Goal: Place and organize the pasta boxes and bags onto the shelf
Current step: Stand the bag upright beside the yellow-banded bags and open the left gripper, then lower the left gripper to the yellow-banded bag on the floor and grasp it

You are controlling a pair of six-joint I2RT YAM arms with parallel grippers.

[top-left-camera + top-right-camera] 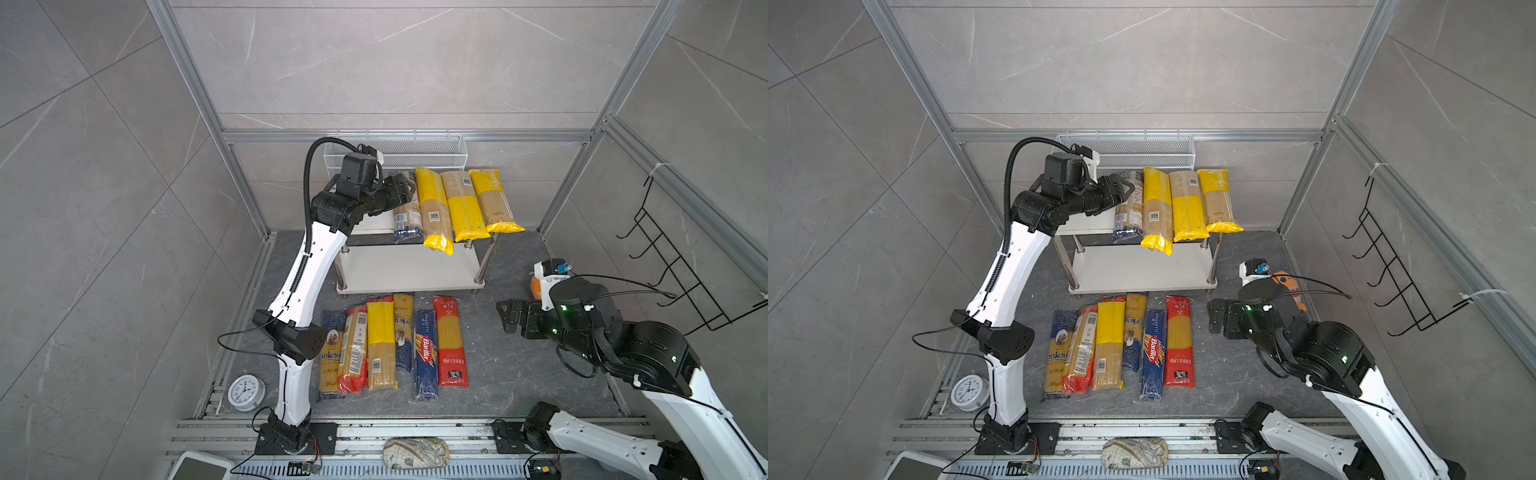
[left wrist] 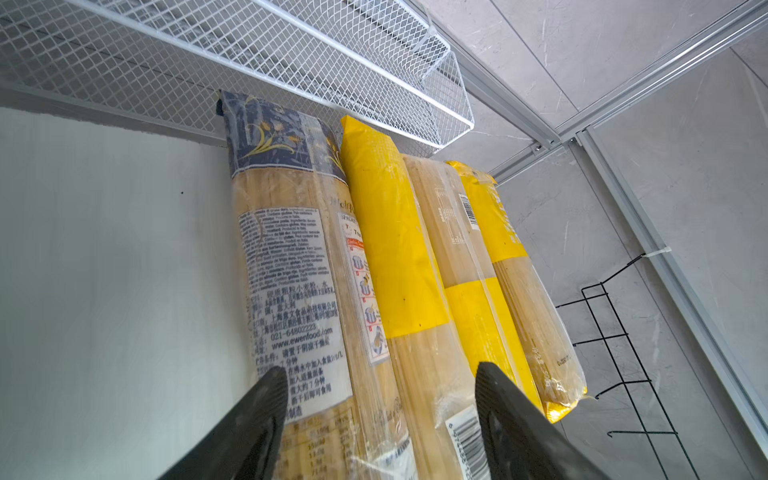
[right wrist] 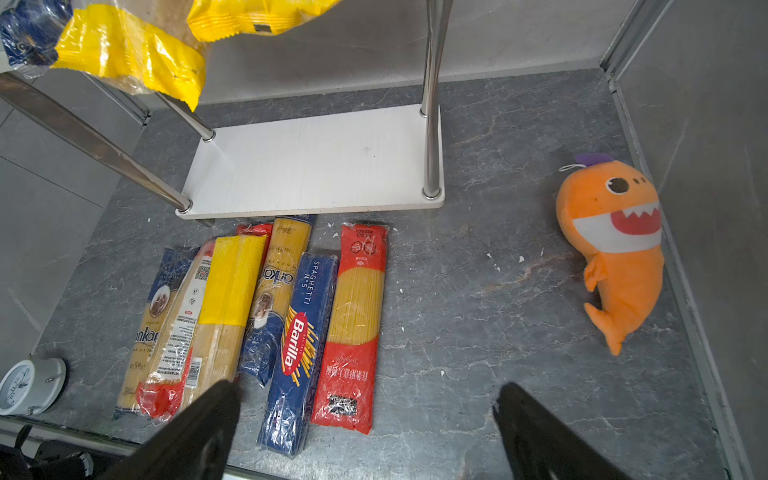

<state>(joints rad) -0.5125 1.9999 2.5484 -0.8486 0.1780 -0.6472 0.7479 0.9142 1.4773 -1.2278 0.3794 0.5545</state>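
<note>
Left gripper point(image 2: 380, 372), seemingly loose, over bag point(image 2: 286, 257)

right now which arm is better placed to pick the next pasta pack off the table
Right. The right gripper hangs open beside the red pack on the table; the left gripper is up over the shelf.

In both top views the blue-ended bag's point(image 1: 405, 218) upper end is covered by the left gripper point(image 1: 410, 188), the orange toy point(image 1: 535, 286) partly by the right arm point(image 1: 648, 353).

Left hand point(image 2: 380, 374) gapes, held far forward; right hand point(image 3: 368, 388) hovers high, spread wide.
</note>
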